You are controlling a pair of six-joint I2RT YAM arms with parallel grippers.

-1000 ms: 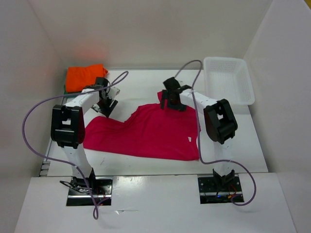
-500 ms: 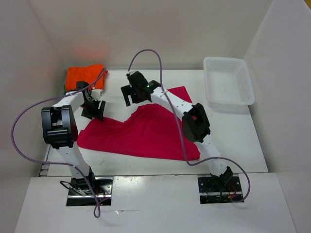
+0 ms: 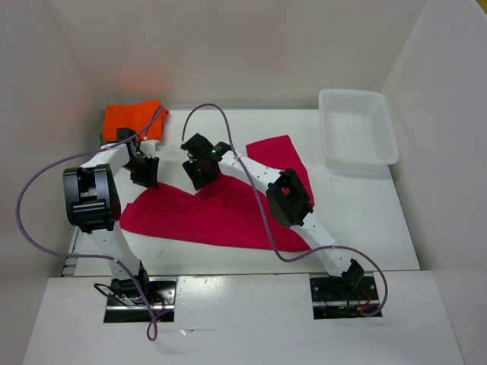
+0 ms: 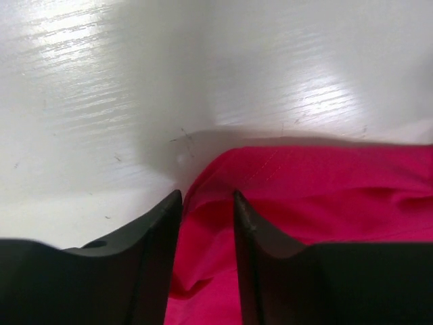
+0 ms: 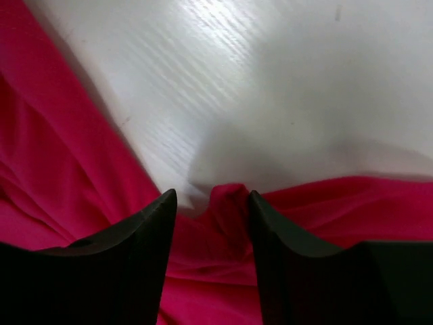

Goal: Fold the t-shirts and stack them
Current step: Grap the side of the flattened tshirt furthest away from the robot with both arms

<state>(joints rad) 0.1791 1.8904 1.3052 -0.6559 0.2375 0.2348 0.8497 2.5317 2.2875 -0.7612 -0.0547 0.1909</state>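
the red shirt (image 3: pixel 221 213) is lying spread and wrinkled in the middle of the table (image 3: pixel 365 220), with one part reaching up toward 1 o'clock, near the basket (image 3: pixel 361 160) but apart from it. the basket is standing at 2 o'clock on the table. the orange shirt (image 3: pixel 133 118) is lying folded in the corner at 10 o'clock, well apart from the red one. the left gripper (image 3: pixel 144 173) is standing low at the 10 o'clock corner of the red shirt. in the left wrist view its fingers (image 4: pixel 135 271) are only a narrow gap apart, and the edge of the red cloth is filling this gap; i cannot tell if they are already pinching it. the right arm is reaching across the shirt, and the right gripper (image 3: pixel 199 171) is standing at the shirt's 12 o'clock edge, just beside the left one. in the right wrist view its fingers (image 5: pixel 122 271) are about half open, and a small raised fold of red cloth is sitting between them, touching one finger while a bit of white table is showing beside the other, so nothing is clamped there.
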